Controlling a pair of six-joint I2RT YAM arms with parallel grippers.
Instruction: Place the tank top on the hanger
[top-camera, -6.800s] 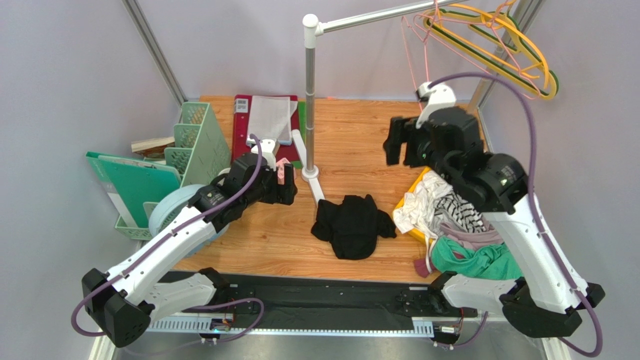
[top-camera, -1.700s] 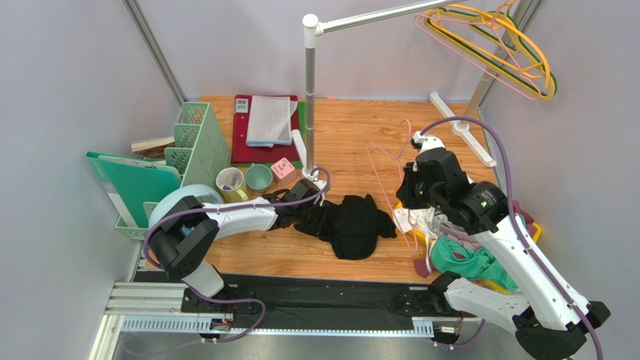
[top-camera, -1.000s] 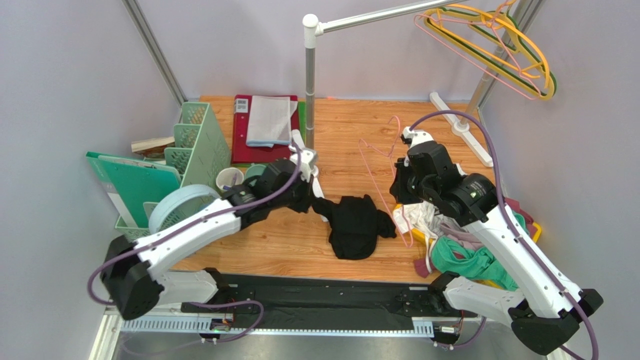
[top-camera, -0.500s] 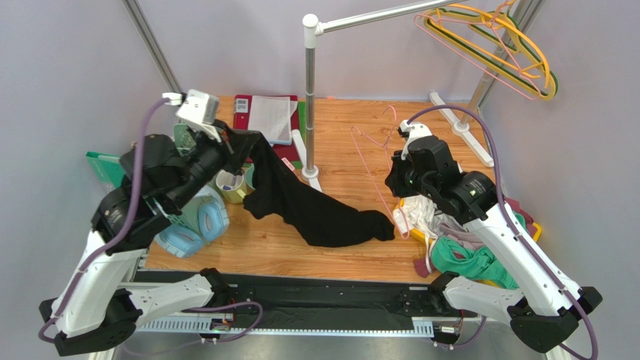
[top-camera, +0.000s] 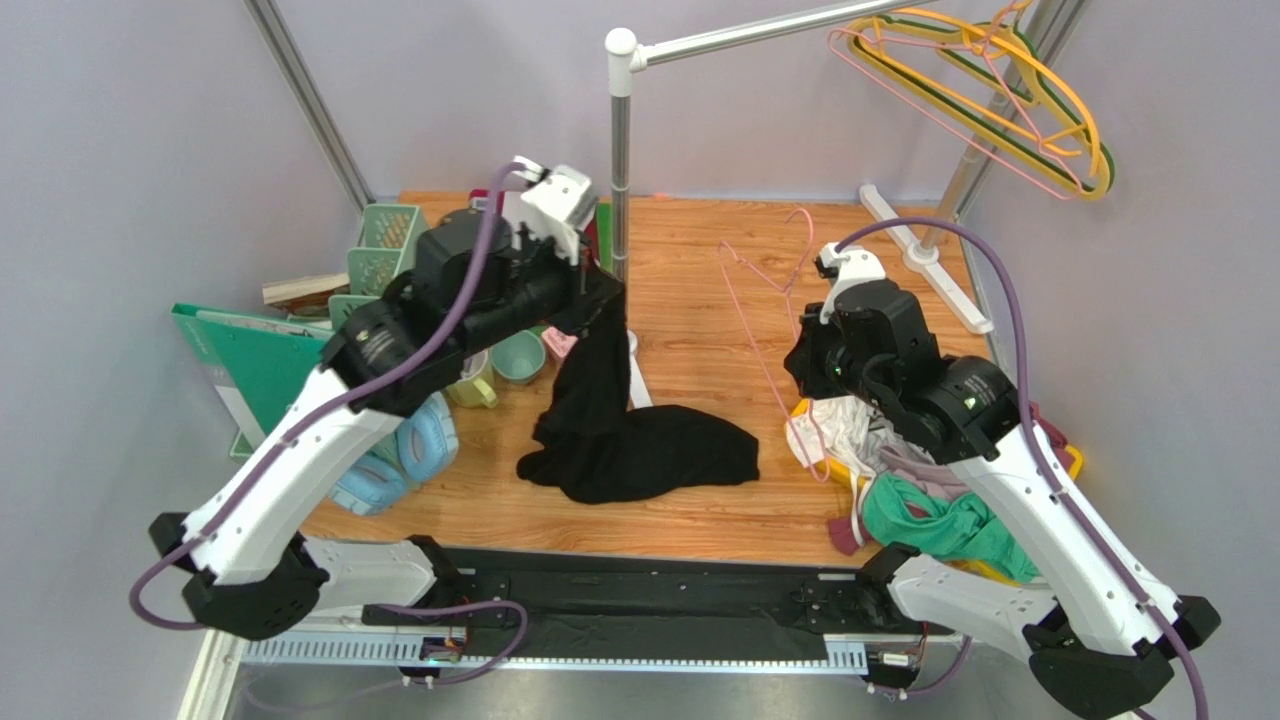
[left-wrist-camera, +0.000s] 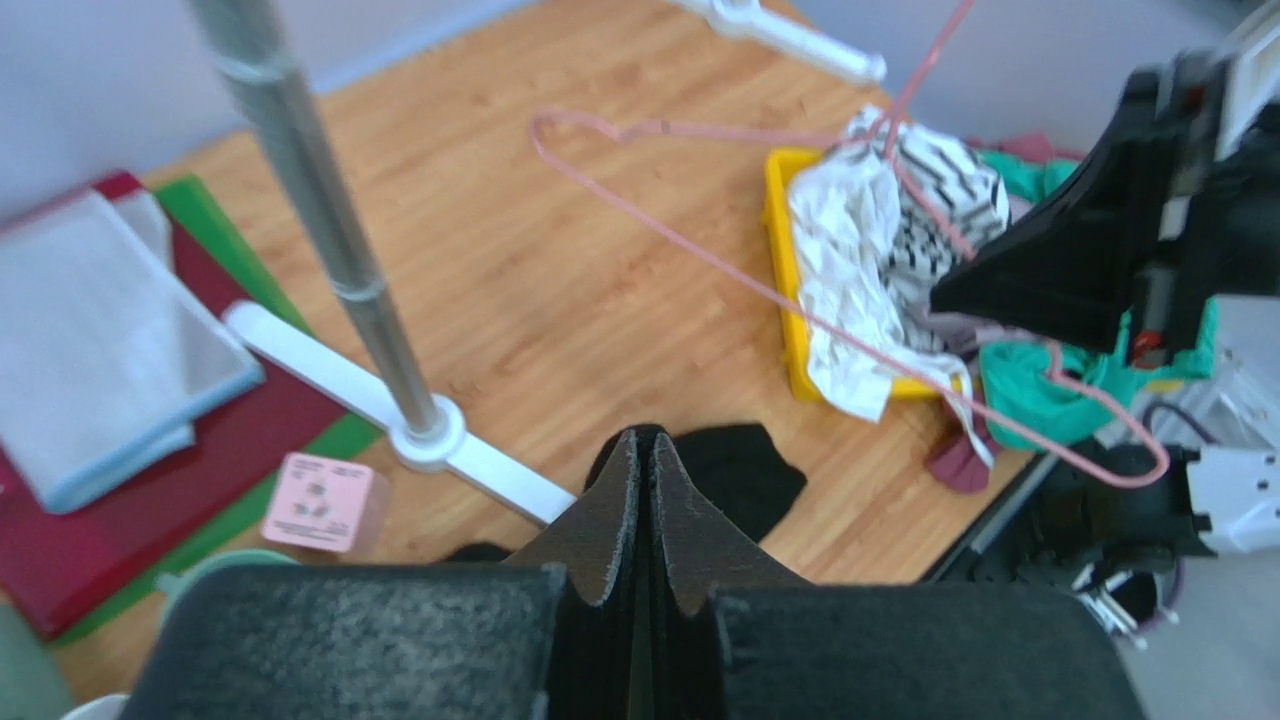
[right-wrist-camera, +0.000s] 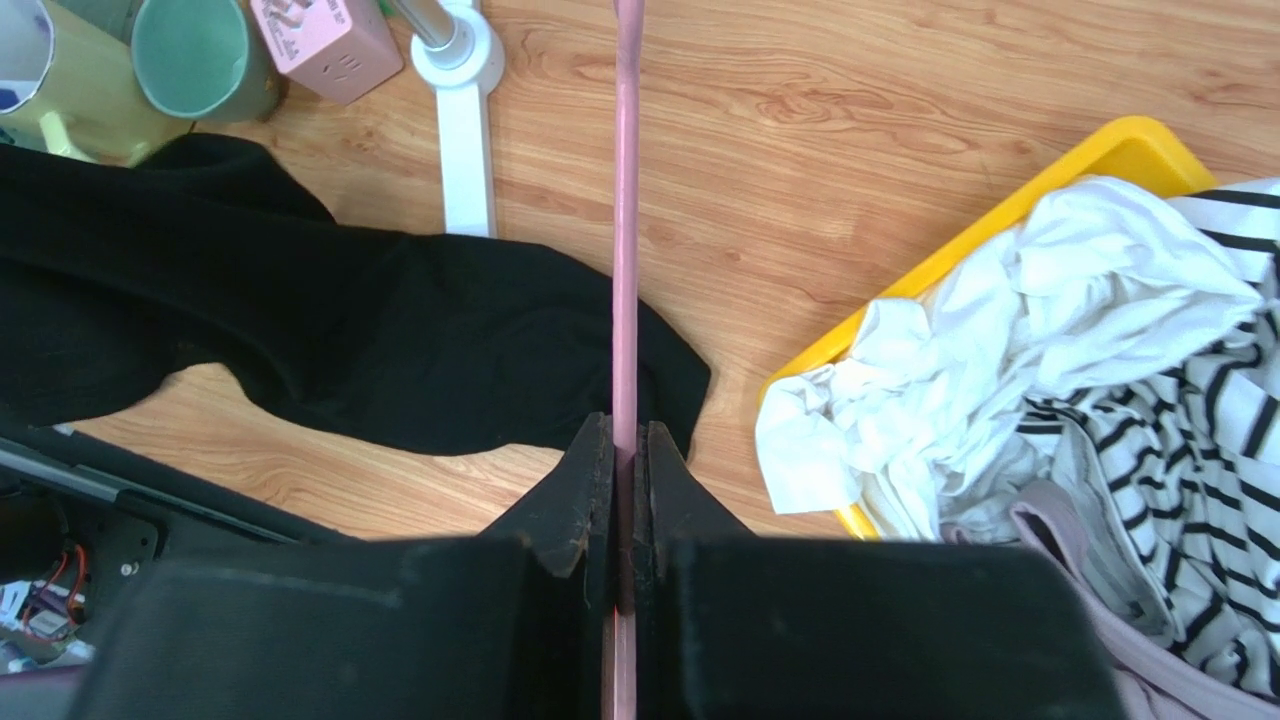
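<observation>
- Right wrist: the right jaws are clamped on the pink wire of the hanger (right-wrist-camera: 627, 225), which runs straight ahead of them. The tank top (right-wrist-camera: 376, 345) lies on the worktop (right-wrist-camera: 902, 90) below and left of them, and a yellow bin (right-wrist-camera: 1120, 143) of clothes sits to their right.
- Left wrist: the left jaws are pressed together, with black cloth at their tips.
- Top external: the tank top hangs from the raised left jaws, and its lower part lies pooled on the worktop beneath them.
</observation>
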